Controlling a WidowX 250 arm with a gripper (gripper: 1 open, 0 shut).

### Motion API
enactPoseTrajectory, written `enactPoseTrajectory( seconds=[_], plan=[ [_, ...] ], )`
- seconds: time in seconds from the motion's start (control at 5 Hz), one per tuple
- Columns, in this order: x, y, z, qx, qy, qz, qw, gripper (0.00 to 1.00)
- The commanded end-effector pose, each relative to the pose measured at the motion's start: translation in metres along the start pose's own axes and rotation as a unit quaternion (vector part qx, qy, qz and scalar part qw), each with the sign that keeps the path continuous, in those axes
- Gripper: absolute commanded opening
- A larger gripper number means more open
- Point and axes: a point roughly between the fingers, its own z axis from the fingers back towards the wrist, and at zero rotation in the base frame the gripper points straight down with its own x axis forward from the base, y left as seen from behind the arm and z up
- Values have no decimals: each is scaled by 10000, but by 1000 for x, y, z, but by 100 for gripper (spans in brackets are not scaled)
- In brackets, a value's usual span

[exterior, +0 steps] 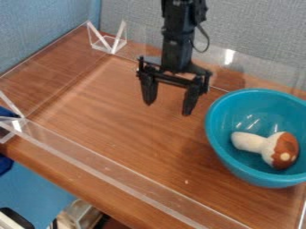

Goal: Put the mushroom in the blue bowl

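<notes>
The mushroom (pixel 270 148), with a cream stalk and a reddish-brown cap, lies on its side inside the blue bowl (pixel 253 111). The bowl stands on the wooden table at the right, and the frame edge cuts off part of it. My gripper (pixel 169 105) hangs from the black arm just left of the bowl. It points straight down and its two dark fingers (pixel 148 97) are spread open with nothing between them. Its tips hang just over the wood, apart from the bowl's rim.
A low clear acrylic wall (pixel 107 179) runs along the table's front edge, and clear triangular brackets (pixel 107 40) stand at the back left corner. A grey fabric wall closes the back. The wooden tabletop (pixel 84 98) stretches out to the left of the gripper.
</notes>
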Motion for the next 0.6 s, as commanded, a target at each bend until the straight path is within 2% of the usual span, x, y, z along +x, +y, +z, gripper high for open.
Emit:
enactPoseTrajectory(
  seconds=[0.0,0.2,0.4],
  plan=[
    [-1,-18,-3,-47,-180,-222,9996,100],
    [5,-26,3,-73,-267,-401,9988,100],
    [4,-29,6,-71,-292,-561,9980,100]
  ],
)
